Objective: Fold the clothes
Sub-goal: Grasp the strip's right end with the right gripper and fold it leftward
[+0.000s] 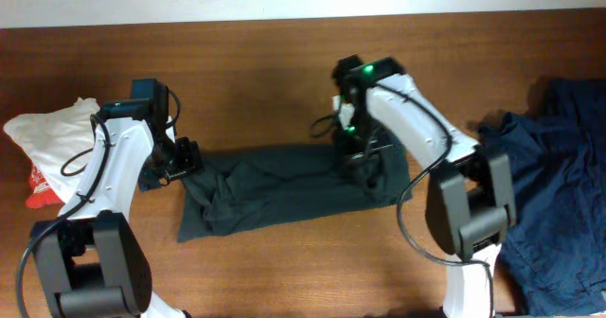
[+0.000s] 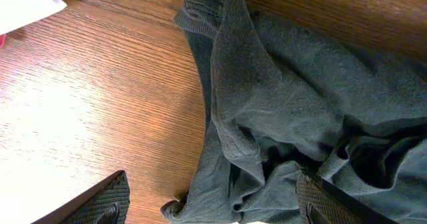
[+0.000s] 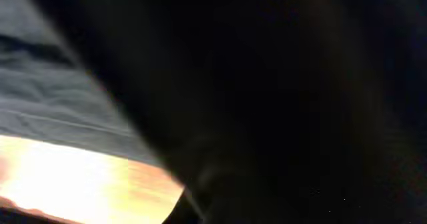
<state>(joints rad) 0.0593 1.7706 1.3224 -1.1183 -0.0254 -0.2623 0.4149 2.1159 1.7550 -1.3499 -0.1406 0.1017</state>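
Note:
A dark grey-green garment (image 1: pixel 284 190) lies crumpled in a rough strip across the middle of the table. It fills the right of the left wrist view (image 2: pixel 287 97). My left gripper (image 1: pixel 186 157) is at its left end, open, with its fingers (image 2: pixel 213 201) on either side of a bunched edge of the cloth, low over the wood. My right gripper (image 1: pixel 365 171) is over the garment's right end. The right wrist view is almost all black, with a strip of grey cloth (image 3: pixel 47 97) at the left, so its jaws are hidden.
A white garment with red print (image 1: pixel 47 133) lies at the left edge of the wooden table (image 1: pixel 284 62). A pile of dark blue clothes (image 1: pixel 559 185) lies at the right edge.

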